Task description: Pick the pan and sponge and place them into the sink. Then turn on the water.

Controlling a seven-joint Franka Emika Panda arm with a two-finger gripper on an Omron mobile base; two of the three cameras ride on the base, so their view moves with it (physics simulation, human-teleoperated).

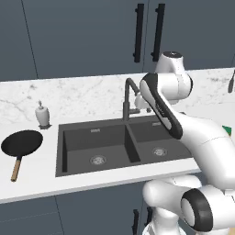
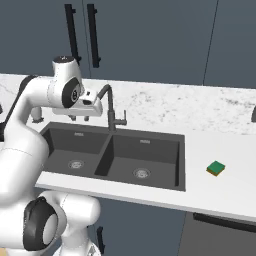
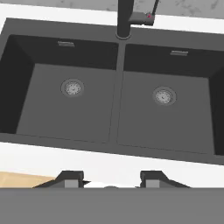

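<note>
The black pan [image 1: 21, 142] lies on the white counter left of the sink [image 1: 60, 151], its wooden handle pointing toward the front edge. Right of the sink [image 2: 181, 165], the small green sponge [image 2: 216, 168] rests on the counter. My gripper [image 2: 80, 118] hangs above the front edge of the sink, well in front of the dark gooseneck faucet [image 2: 111, 107]. In the hand view the gripper [image 3: 111, 179] is open, with nothing between its fingertips [image 3: 70, 178]. It looks down on the sink [image 3: 114, 109], which holds only its two silver drains. No water runs from the faucet [image 3: 124, 19].
A white soap dispenser [image 1: 42, 114] stands behind the pan near the marble backsplash. Dark cabinets with black handles [image 1: 138, 32] hang above the counter. A dark object [image 2: 253, 115] shows at the far right counter edge. My own arm hides the sink's right end in the left base view.
</note>
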